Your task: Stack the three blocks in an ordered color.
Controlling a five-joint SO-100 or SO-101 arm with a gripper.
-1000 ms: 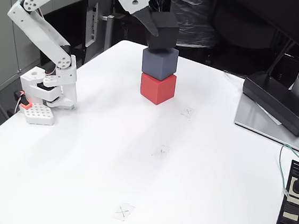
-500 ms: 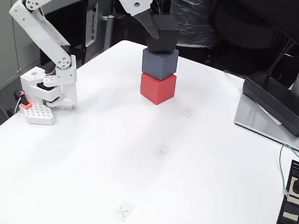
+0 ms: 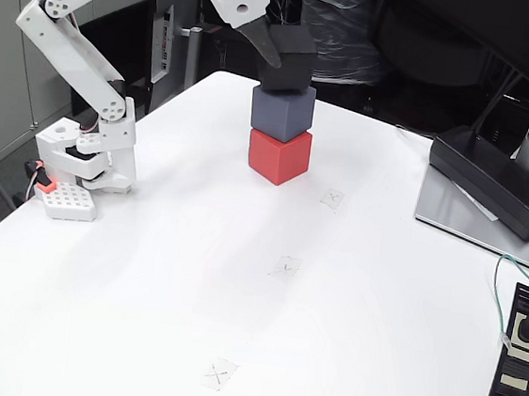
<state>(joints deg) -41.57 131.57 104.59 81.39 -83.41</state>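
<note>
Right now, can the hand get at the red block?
Probably not: the hand is open at the black block, and the grey block sits on the red block, covering its top.

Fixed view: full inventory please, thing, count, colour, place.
Red block: 1, red, on table, bottom of stack.
Grey block: 1, slate grey, on the red block.
Black block: 1, black, atop the grey block, at the gripper.
Table: 1, white, three pencilled X marks.
Power brick: 1, black, right side, on a grey plate.
Power strip: 1, black, right edge, plug inserted.
Arm: 1, white, base at left.
Gripper: 1, white and black, at the black block.
</note>
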